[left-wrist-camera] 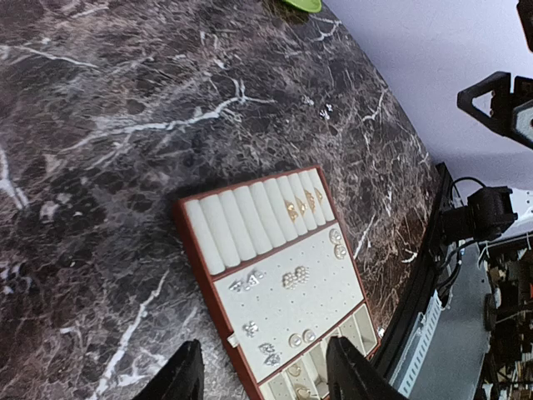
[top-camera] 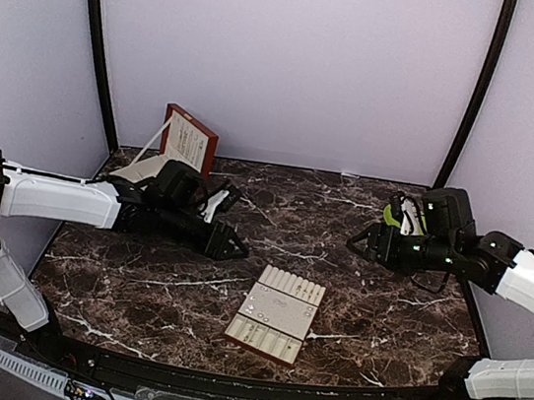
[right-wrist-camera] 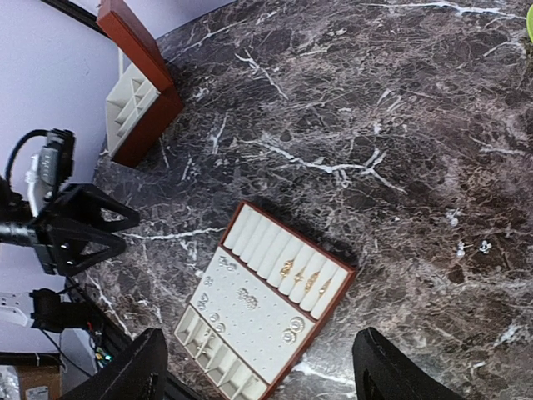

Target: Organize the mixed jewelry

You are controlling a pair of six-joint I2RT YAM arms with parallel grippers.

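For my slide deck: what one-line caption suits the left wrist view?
Open left gripper facing a cream tray of rings and earrings on the marble table.

tray (top-camera: 276, 313): flat on marble table (top-camera: 136, 281), just past left gripper (top-camera: 239, 248) tips | wooden box (top-camera: 191, 140): open, behind left gripper, at table's back corner | green object (top-camera: 393, 216): just behind right gripper (top-camera: 356, 242)

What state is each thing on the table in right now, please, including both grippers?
left gripper, open, empty.
right gripper, open, empty.
insert tray, flat on the table, partly filled.
jewelry in tray, seated on the rolls and the pad.
loose jewelry, lying on bare marble, apart from the tray.
wooden box, open, cream inside showing, at the far left.
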